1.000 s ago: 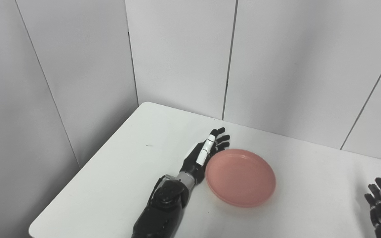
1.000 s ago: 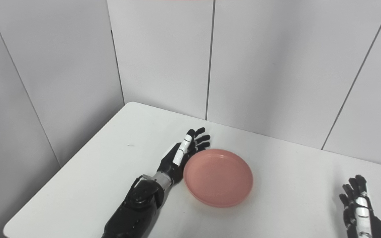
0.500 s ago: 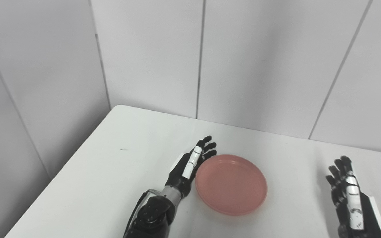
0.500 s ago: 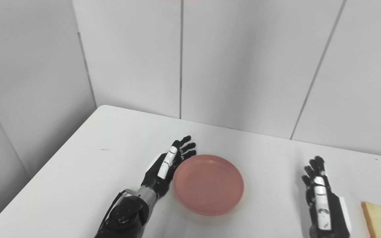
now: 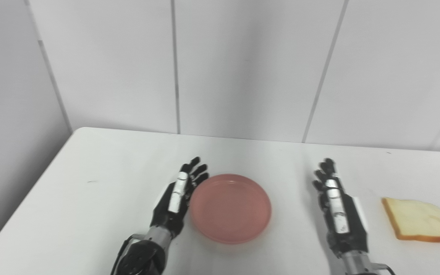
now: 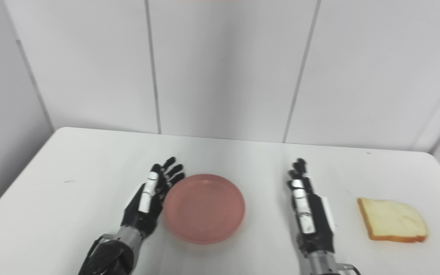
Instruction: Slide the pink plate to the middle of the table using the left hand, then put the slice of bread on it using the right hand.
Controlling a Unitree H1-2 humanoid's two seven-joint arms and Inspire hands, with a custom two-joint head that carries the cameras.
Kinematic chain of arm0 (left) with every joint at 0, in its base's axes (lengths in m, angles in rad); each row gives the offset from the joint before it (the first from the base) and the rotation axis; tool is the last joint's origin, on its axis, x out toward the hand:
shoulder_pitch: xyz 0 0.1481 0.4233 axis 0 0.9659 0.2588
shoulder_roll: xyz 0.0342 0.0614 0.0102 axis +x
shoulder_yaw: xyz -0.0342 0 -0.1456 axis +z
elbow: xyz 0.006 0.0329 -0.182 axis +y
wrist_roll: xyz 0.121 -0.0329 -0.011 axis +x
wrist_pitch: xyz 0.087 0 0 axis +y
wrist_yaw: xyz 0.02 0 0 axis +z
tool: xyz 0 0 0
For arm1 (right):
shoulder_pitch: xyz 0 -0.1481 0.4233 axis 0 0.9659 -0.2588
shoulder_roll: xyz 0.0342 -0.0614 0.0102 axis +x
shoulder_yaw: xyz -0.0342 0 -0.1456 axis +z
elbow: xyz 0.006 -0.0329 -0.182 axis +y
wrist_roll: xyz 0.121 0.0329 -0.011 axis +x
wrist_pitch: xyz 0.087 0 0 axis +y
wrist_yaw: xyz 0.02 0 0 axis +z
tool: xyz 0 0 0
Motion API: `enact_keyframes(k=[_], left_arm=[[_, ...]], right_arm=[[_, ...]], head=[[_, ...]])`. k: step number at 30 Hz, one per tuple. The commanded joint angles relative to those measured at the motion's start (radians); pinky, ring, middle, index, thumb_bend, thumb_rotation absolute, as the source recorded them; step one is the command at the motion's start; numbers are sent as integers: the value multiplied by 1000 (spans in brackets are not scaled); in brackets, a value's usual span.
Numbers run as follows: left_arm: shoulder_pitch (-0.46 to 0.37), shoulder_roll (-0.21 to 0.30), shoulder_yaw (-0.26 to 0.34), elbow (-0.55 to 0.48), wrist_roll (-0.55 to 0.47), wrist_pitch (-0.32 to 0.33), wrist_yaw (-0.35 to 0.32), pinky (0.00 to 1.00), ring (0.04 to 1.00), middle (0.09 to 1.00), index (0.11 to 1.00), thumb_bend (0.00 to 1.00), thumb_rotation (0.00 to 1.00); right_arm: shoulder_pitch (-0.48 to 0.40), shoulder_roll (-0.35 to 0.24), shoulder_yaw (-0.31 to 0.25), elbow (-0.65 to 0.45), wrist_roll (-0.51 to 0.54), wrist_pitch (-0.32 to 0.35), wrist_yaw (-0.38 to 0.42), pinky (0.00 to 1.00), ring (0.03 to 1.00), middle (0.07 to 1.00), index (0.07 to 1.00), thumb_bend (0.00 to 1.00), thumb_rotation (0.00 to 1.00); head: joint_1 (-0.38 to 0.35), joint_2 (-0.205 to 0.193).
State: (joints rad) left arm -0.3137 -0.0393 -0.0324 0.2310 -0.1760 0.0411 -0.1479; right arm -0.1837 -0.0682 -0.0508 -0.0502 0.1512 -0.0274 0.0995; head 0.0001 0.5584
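Note:
The pink plate (image 5: 230,207) lies flat on the white table (image 5: 90,214), near its middle. My left hand (image 5: 178,195) stands on edge against the plate's left rim, fingers straight and apart, holding nothing. A hand's width to the right of the plate, my right hand (image 5: 336,210) rests open on the table with fingers stretched forward. The slice of bread (image 5: 418,225) lies flat on the table to the right of that hand, apart from it.
Grey wall panels (image 5: 243,68) close off the table at the back and on the left. The table's right corner (image 6: 430,156) shows at the far right, a little beyond the bread.
The camera has swung right, bringing the right hand and the bread into full view. The left hand stays against the plate's left rim. The right hand reaches about as far forward on the table as before.

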Motion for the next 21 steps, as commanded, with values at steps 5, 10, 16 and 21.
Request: enact_keyframes(k=[5, 10, 16, 21], left_arm=[[28, -17, -2, -40, -7, 18, -3, 966, 916, 916, 925, 669, 1000], [41, -29, -1, -60, -22, 21, -12, 982, 928, 927, 930, 667, 1000], [55, -32, -7, -82, -32, 17, -20, 974, 934, 933, 943, 680, 1000], [59, -37, -9, -94, -30, 28, -17, 949, 922, 925, 935, 687, 1000]], right_arm=[[-29, 29, 11, -52, -30, 37, -38, 1000, 987, 997, 1000, 697, 856], [-27, 35, 29, -72, -35, 69, -33, 1000, 985, 999, 1000, 676, 861], [-28, 33, 41, -77, -39, 71, -30, 1000, 992, 1000, 1000, 677, 875], [-30, 34, 44, -81, -37, 77, -28, 1000, 999, 997, 1000, 665, 878]], head=[[-41, 8], [-48, 17], [-66, 22], [-71, 24]])
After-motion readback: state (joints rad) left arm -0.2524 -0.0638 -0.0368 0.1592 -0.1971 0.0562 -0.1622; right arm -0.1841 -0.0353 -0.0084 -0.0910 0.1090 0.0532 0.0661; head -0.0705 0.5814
